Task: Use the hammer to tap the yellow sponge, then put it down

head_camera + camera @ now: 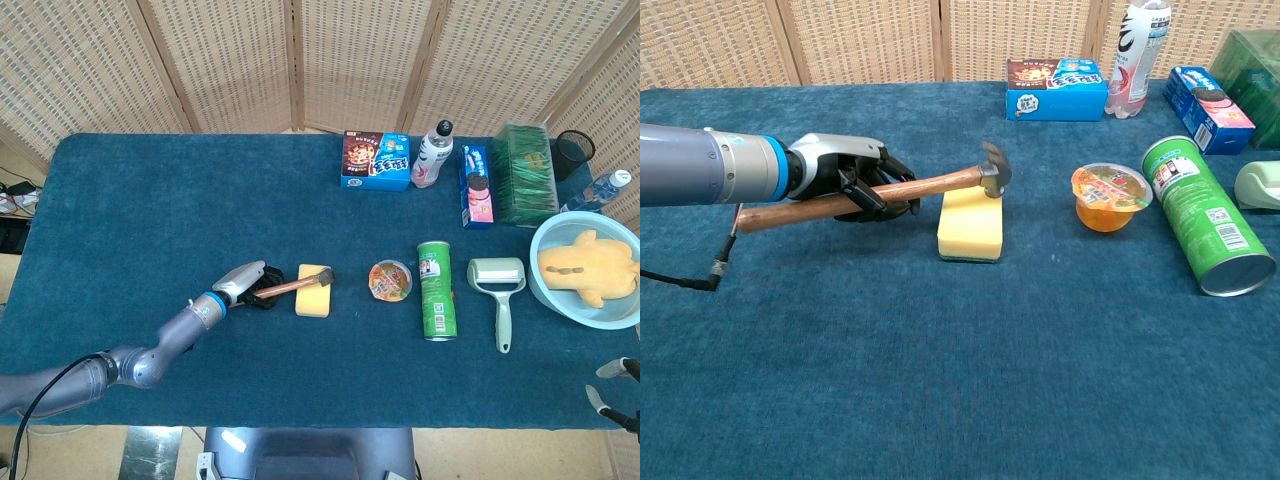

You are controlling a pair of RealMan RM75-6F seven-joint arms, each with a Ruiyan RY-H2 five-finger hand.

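My left hand [855, 178] [250, 284] grips the wooden handle of the hammer [910, 187] [298, 284]. The hammer's metal head [995, 170] rests on the top of the yellow sponge [968, 225] [313, 296], near its far right corner. The sponge lies flat on the blue tablecloth at mid table. Only the fingertips of my right hand [612, 385] show at the lower right corner of the head view, apart and holding nothing.
Right of the sponge stand a jelly cup [1110, 197], a lying green can [1205, 213] and a lint roller [498, 285]. A light blue bowl with a yellow plush toy [587, 268] sits at the right edge. Snack boxes [375, 159] and a bottle [433, 154] line the back.
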